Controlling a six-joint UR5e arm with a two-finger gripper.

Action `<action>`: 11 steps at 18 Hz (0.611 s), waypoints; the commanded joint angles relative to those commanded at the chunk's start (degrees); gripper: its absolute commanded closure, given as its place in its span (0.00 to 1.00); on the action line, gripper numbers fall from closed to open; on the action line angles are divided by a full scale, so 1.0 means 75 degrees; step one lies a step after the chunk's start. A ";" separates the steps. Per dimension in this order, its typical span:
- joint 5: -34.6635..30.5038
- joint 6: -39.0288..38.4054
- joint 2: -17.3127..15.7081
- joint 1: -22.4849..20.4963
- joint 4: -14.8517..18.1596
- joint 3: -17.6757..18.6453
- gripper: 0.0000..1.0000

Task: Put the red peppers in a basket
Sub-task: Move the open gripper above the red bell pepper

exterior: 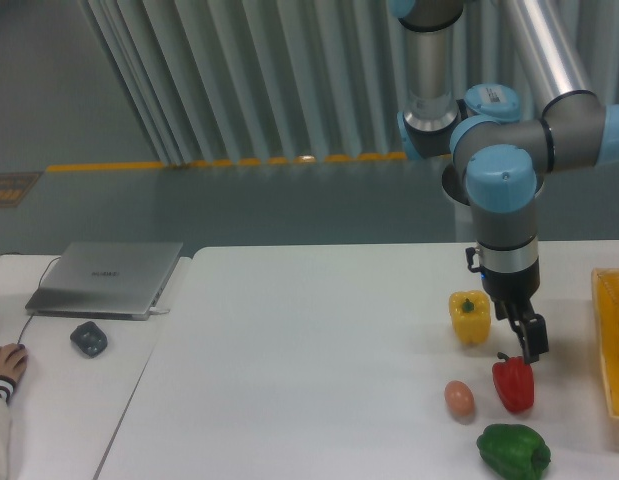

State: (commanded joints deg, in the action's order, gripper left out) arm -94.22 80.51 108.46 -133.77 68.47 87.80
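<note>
Gripper (529,345) well above red pepper (514,386), aperture unclear, basket (613,340) at right edge

The arm (509,150) has silver-grey tubes and light blue joint caps. Its gripper (529,345) is black and narrow.

place: lab | evidence: UR5e arm (509,150) over white table (309,340) (closed laptop (107,277) nearby)
</note>
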 joint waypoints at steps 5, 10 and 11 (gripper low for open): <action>0.0035 0.0000 -0.0012 -0.0059 -0.0059 -0.0023 0.00; 0.0117 -0.0011 -0.0070 -0.0059 -0.0117 0.0117 0.00; 0.0117 -0.0012 -0.0059 -0.0047 -0.0187 0.0164 0.00</action>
State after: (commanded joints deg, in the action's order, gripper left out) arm -93.34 80.42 108.02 -134.12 67.07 89.03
